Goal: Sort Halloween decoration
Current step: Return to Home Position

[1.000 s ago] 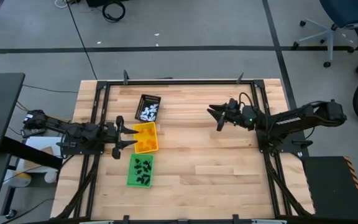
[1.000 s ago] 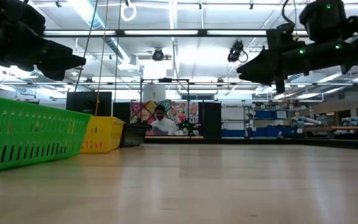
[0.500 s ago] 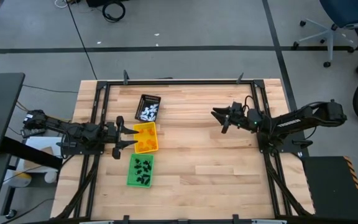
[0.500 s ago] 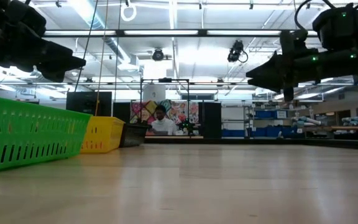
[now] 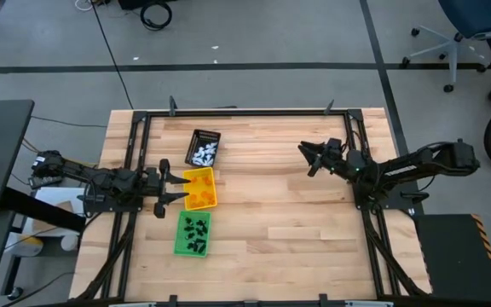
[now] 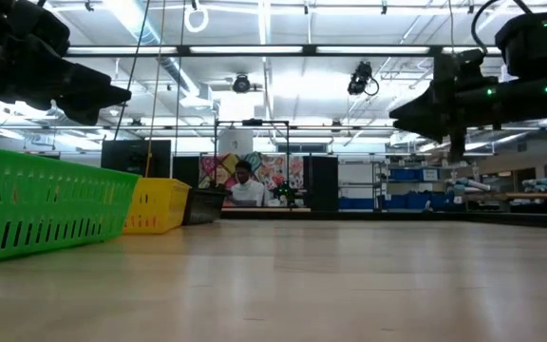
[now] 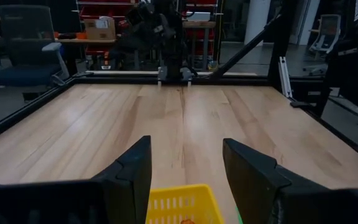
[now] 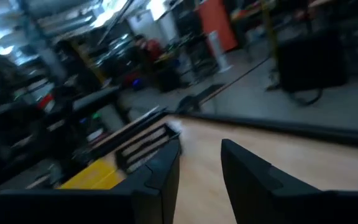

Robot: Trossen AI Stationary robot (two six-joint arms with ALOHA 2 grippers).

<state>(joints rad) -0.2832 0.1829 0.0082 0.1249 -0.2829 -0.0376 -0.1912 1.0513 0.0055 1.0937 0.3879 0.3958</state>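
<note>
Finding: no loose trinket is visible on the table [image 5: 271,213]. White trinkets [image 5: 203,154] lie in the black tray [image 5: 197,135], orange trinkets [image 5: 198,193] in the yellow tray [image 5: 214,189], and black trinkets [image 5: 196,230] in the green tray [image 5: 178,234].

The left gripper [image 5: 180,188] hangs just beside the yellow tray, fingers spread and empty. The right gripper [image 5: 306,159] is above bare wood, well apart from the trays, fingers parted with nothing between them.

Governing relation: all three trays lie on the left arm's side, so the left gripper is much the nearer. The trinkets are too small to tell any long axis.

Judgement: sorting appears complete. What is left is the retreat of the right arm to its base, with no tray in its path.
</note>
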